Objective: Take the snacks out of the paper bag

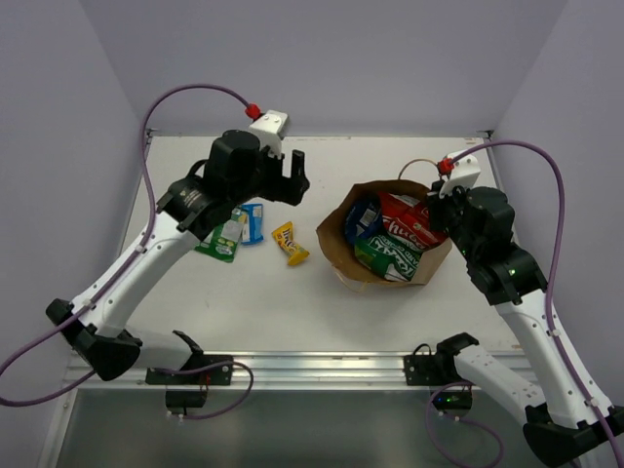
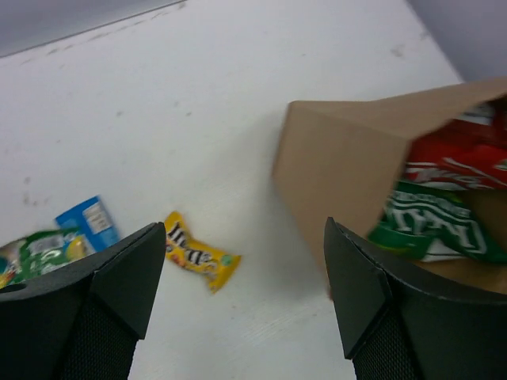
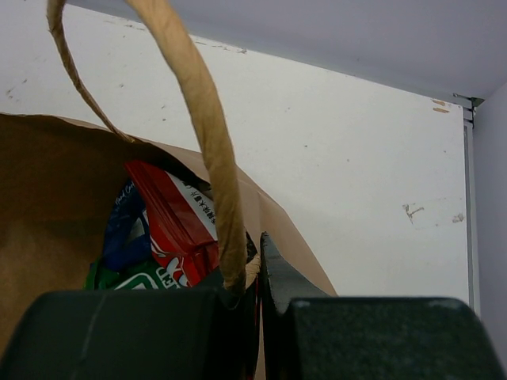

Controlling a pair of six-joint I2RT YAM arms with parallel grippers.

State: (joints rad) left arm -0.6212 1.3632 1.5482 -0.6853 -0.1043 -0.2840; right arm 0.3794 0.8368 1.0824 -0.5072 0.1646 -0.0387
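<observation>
The brown paper bag [image 1: 336,252] stands open at right of centre, holding a red chip bag [image 1: 409,222], a green bag [image 1: 390,255] and a blue packet [image 1: 363,222]. My right gripper [image 1: 439,210] is shut on the bag's far-right rim; in the right wrist view the gripper [image 3: 257,261] pinches the paper at the base of the twisted handle [image 3: 206,119], with the red bag [image 3: 178,222] just inside. My left gripper [image 1: 292,180] is open and empty above the table, left of the bag. Below it [image 2: 245,269] lie a yellow packet [image 2: 198,253], a blue packet [image 2: 89,223] and a green-white one [image 2: 40,249].
The three loose packets lie together on the white table [image 1: 292,302] left of the bag: yellow [image 1: 290,242], blue [image 1: 253,222], green-white [image 1: 224,239]. Walls close the back and both sides. A metal rail [image 1: 312,369] runs along the near edge.
</observation>
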